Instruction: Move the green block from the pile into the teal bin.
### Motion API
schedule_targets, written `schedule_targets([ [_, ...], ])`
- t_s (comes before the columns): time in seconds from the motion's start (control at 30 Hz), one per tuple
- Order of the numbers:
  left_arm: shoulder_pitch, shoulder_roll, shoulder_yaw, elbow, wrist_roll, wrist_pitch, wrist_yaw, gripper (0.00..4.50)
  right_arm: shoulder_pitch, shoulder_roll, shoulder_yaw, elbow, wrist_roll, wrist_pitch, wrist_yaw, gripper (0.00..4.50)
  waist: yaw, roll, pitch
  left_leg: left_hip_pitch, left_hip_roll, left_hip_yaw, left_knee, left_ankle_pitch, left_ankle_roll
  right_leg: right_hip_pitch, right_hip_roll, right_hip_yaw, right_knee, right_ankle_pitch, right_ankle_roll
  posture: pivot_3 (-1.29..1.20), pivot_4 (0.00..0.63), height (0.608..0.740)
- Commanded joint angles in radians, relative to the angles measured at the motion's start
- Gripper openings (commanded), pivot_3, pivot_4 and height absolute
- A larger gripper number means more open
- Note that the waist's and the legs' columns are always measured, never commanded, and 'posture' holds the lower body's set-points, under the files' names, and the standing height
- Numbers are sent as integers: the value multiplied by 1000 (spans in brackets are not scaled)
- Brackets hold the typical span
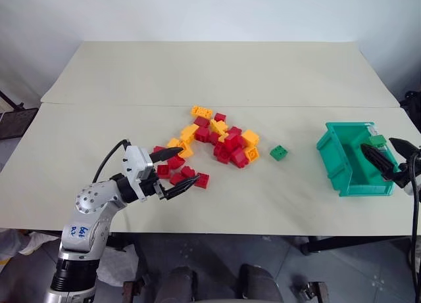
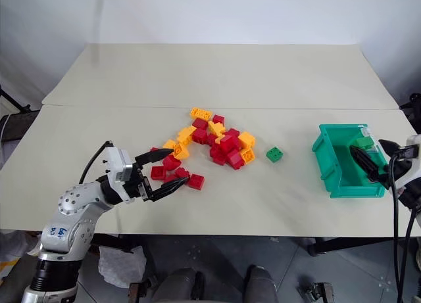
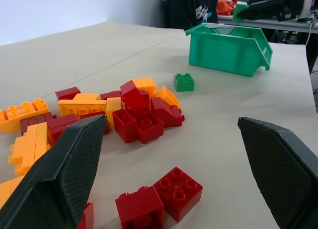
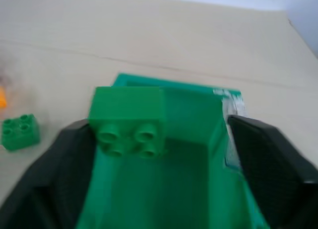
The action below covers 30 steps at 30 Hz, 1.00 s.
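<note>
The right gripper (image 1: pixel 377 145) reached level over the teal bin (image 1: pixel 335 157), its two black textured fingers spread wide. A green block (image 4: pixel 128 120), cube-like with four round studs, sat between them above the bin's hollow, close to one finger; contact could not be told. Another green block (image 1: pixel 279 152) lay on the matte beige table (image 1: pixel 296 73) beside the pile (image 1: pixel 220 142) of glossy red and yellow-orange bricks. The left gripper (image 1: pixel 185 168) hung wide, empty, at the pile's near edge.
</note>
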Motion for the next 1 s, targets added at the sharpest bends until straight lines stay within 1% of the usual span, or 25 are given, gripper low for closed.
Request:
schedule_targets([
  [0.03,21,22,11,-34,-6,-25,-9,4500,20,-26,-30,-51,39,-6,50,4472,1,0,0,0,0,0,0,0,0,0,0,0,0,0,0,0,150,740],
  [0.13,13,34,7,-18,0,-36,-14,4500,35,-31,-5,-50,7,-25,62,4472,3,0,0,0,0,0,0,0,0,0,0,0,-1,0,0,0,150,740],
  [0.33,-10,40,2,0,4,-48,-18,4500,20,-26,14,-12,-56,-39,-4,4472,0,0,0,0,0,0,0,0,0,0,0,0,-1,0,0,0,150,740],
  [0.4,-13,43,-1,2,8,-50,-17,4500,29,-33,32,8,-86,-16,-29,4472,1,0,0,0,0,0,0,0,0,0,0,0,-1,0,0,0,150,740],
  [0.5,-13,42,-7,-1,10,-51,-12,4500,43,-38,53,10,-89,-1,-2,4472,1,0,0,0,0,0,0,0,0,0,0,0,-1,0,0,0,150,740],
  [0.6,-17,42,-11,-4,7,-49,-12,4500,24,-38,58,24,-102,-18,-10,3837,0,1,0,0,0,0,-1,0,0,0,0,0,-1,0,0,0,150,740],
  [0.7,-18,45,-12,-3,4,-49,-14,4500,-4,-36,46,44,-108,-34,-26,2839,0,1,0,0,0,0,-1,0,0,0,0,0,-1,0,0,0,150,740],
  [0.87,-22,46,-8,-1,-3,-48,-15,4500,-12,-27,21,38,-53,12,-9,2839,1,1,0,0,0,0,-1,0,0,0,0,0,-1,0,0,0,150,740],
  [0.9,-22,47,-7,1,-2,-50,-16,4500,-14,-28,25,34,-62,-11,-9,2839,2,1,0,0,0,0,-1,0,0,0,0,0,-1,0,0,0,150,740],
  [1.0,-12,53,1,0,-5,-55,-22,4500,-30,-28,50,-41,-19,-32,46,2839,1,1,0,0,0,0,-1,0,0,0,0,0,-1,0,0,0,150,740],
])
